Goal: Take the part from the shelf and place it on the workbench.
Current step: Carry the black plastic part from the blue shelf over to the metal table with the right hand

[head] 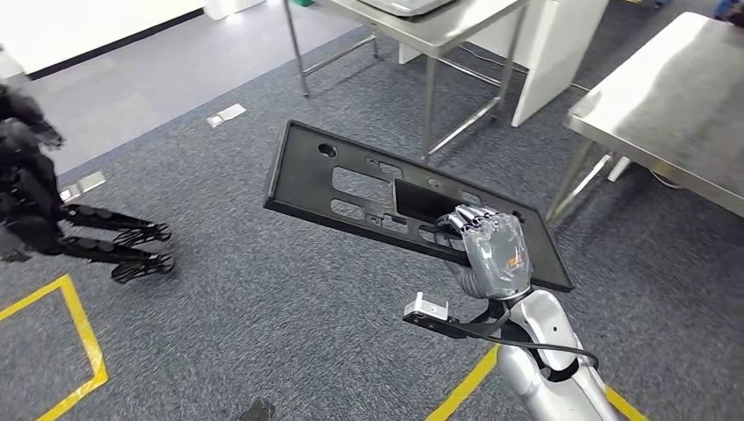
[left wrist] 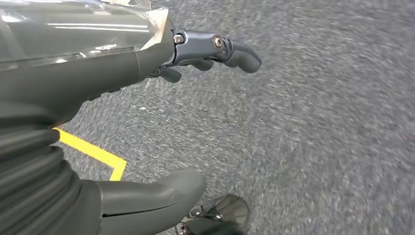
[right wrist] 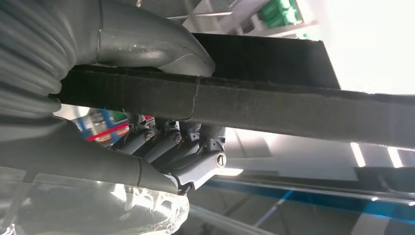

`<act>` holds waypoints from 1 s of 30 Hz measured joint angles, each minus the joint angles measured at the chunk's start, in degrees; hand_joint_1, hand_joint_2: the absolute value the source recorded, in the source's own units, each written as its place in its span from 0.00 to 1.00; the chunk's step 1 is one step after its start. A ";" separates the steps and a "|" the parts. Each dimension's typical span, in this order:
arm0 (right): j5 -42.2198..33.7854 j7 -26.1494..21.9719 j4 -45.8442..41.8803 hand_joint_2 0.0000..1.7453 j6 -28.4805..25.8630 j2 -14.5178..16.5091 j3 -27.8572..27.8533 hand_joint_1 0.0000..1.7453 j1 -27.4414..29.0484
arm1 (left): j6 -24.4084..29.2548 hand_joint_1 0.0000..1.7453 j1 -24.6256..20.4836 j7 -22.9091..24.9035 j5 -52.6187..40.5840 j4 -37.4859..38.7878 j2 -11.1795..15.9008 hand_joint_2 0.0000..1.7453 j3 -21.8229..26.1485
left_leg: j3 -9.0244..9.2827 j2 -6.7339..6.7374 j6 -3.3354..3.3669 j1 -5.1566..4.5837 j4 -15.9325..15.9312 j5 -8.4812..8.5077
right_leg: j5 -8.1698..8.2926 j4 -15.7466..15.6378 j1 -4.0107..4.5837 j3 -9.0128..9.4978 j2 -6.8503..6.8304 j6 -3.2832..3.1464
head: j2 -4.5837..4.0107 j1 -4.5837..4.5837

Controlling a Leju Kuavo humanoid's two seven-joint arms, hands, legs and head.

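**Panel in right hand, carried over carpet – handling notes**

Head view: the flat black rectangular plastic panel with cut-out windows (head: pixel 368 189) is off the shelf, held in the air over the grey carpet floor (head: pixel 263 307), tilted, far corner up-left. The right hand (head: pixel 491 250) grips it at the near long edge, close to one end, so most of the panel juts out unsupported to the left. Looks thin, stiff & light; judged from shape, it won't sag but will lever hard on the wrist w/ such an off-centre hold. Smooth surface, prob. slippery. The shiny steel table (head: pixel 676 96) stands right & ahead, well apart from the panel; a second steel-legged table (head: pixel 421 26) is further back. Yellow floor tape (head: pixel 79 333) at lower left.

Left wrist view: the left hand (left wrist: pixel 147 98) hangs over carpet, fingers (left wrist: pixel 230 49) loosely curled, thumb apart, holding nothing.

Right wrist view: panel edge (right wrist: pixel 274 105) seen side-on, a dark thin band w/ slightly rough rim. Thumb on one face, fingers (right wrist: pixel 166 142) wrapped on the other – a firm pinch across the thickness. Best hold, in my view, would be nearer mid-edge or through a window cut-out for less twist; thin ribs between the windows may be the weak spots, so set it down flat, not on a corner.
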 joint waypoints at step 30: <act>-0.48 -0.37 1.70 1.00 -3.23 -1.02 -1.16 0.86 0.50 | 0.24 0.00 0.75 -3.17 3.04 -0.02 -0.59 1.00 0.64 | -1.63 0.50 3.11 1.67 0.12 1.31 | -0.71 1.95 -2.99 -1.59 -2.02 4.08 | 0.00 -0.85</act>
